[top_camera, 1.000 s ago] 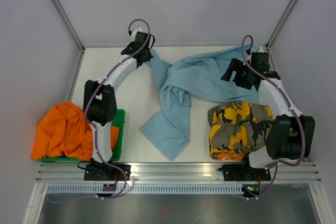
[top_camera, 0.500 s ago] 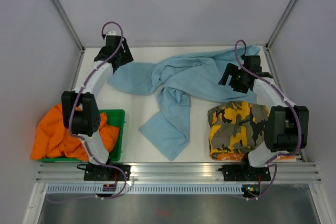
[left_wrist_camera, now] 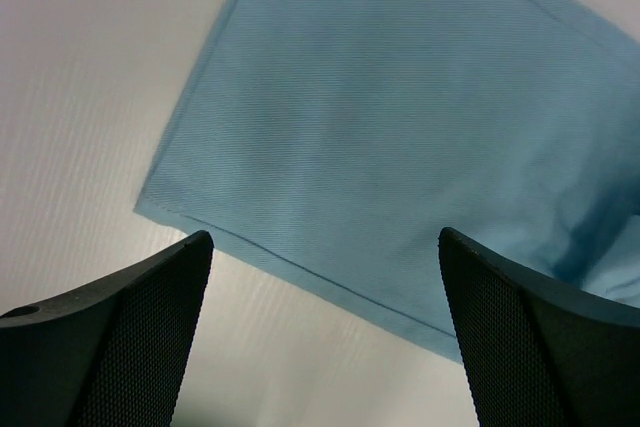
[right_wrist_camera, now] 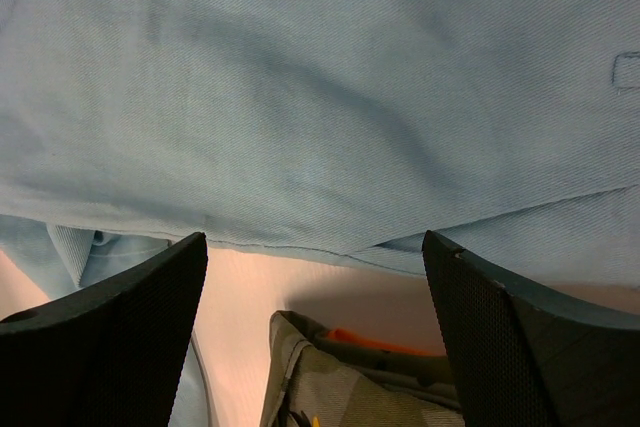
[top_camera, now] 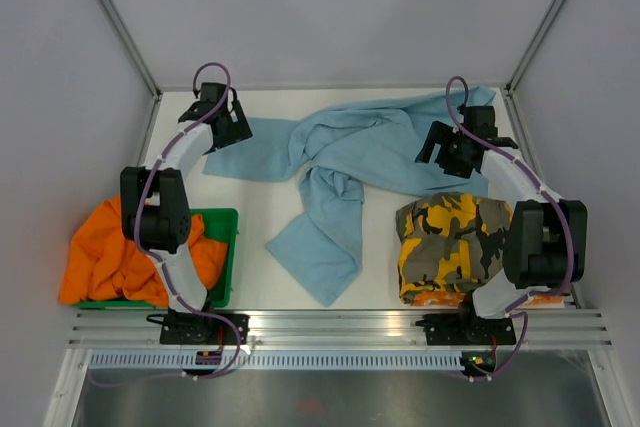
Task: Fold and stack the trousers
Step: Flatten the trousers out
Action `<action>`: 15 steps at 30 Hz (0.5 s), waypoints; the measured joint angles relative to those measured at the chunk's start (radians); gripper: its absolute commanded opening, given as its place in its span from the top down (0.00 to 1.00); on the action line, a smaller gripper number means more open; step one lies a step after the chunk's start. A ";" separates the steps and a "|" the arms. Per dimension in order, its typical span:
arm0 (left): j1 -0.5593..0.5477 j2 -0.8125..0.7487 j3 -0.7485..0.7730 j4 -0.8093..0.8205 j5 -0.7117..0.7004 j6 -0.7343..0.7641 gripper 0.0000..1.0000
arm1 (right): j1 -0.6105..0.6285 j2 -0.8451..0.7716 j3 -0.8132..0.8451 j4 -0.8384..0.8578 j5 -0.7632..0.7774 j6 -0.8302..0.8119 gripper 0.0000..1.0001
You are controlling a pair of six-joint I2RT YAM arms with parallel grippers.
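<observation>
Jaws apart on left gripper (left_wrist_camera: 322, 247) and right gripper (right_wrist_camera: 315, 242), nothing clamped.
Each hangs over the plain light-blue cloth trousers (top_camera: 360, 147), rumpled beside folded yellow-black-grey camouflage trousers (top_camera: 460, 237).

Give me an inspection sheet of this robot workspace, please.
Surface: white table, no spills seen.
Job's things: light-blue cloth trousers sprawled unfolded mid-table; yellow-black-grey camouflage trousers folded at right; bright orange trousers heaped at left.
Clutter: green plastic tray under the orange heap.
Grippers: left gripper open above a blue leg hem; right gripper open above the blue cloth; both hold nothing.
Cables: purple cables run along both arms.
Surroundings: grey wall panels; metal rail at the near edge.
</observation>
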 measured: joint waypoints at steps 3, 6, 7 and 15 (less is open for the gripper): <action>0.067 0.036 -0.016 0.000 0.018 0.000 0.04 | 0.000 0.000 0.000 0.000 0.001 0.000 0.05; 0.144 0.064 -0.033 -0.001 0.058 0.000 0.08 | 0.003 0.000 0.000 0.000 0.002 0.001 0.05; 0.169 0.075 -0.033 -0.001 0.080 0.000 0.08 | 0.006 0.001 0.000 0.001 0.004 0.003 0.05; 0.243 0.173 -0.013 0.007 0.211 -0.015 0.15 | 0.037 0.018 0.000 0.007 0.002 0.017 0.05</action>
